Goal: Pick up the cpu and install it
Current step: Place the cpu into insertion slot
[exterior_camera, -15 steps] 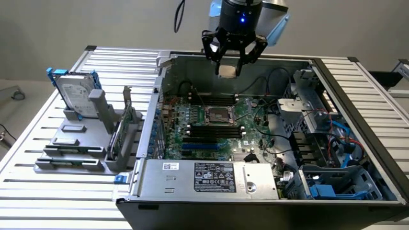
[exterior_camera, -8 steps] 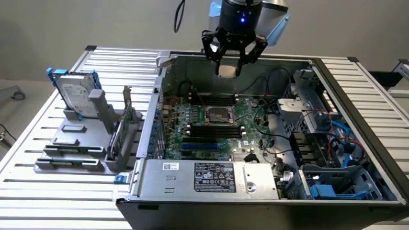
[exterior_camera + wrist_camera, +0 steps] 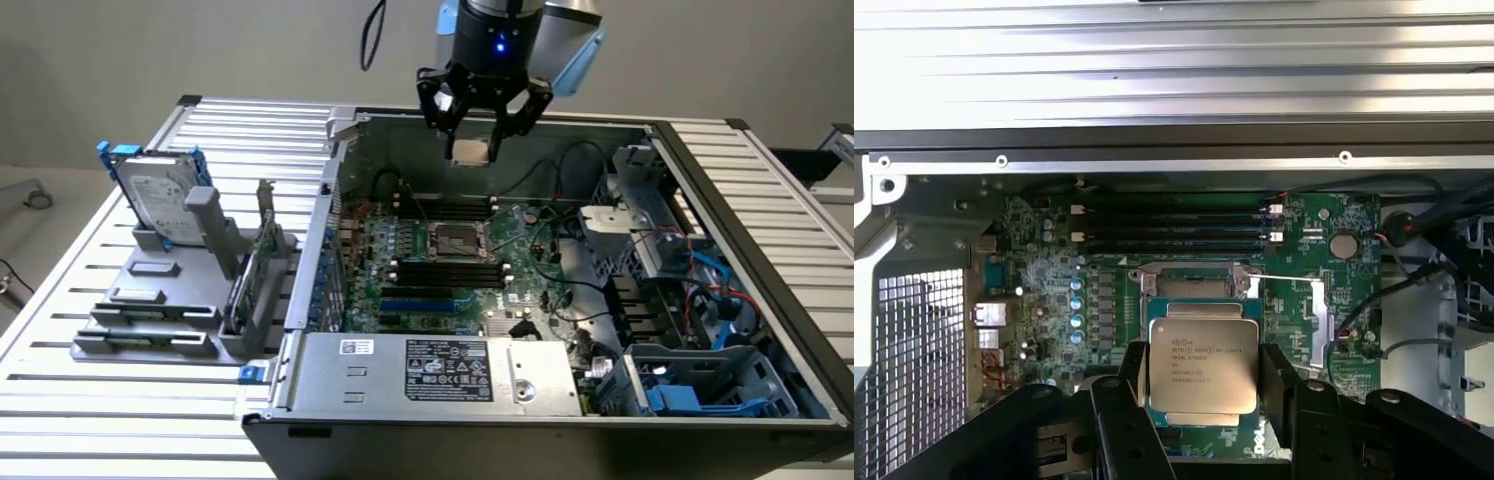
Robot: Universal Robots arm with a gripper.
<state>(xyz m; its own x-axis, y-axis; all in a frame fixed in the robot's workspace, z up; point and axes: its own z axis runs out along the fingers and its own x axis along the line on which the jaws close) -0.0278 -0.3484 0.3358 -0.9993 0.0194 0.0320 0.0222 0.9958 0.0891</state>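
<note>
Gripper (image 3: 474,150): I see it raised well clear of the socket (image 3: 451,240), jaws clamped on the cpu (image 3: 469,152).
Cpu: not touching the socket.
Hard drive (image 3: 160,205): upright, far to the exterior view's left of the socket, outside the case (image 3: 441,440).

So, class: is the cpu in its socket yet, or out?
Out: the gripper holds the cpu above the socket.

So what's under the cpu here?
The cpu, held in the gripper, hangs over the motherboard. Part of the socket shows beyond it; the cpu covers the rest.
</note>
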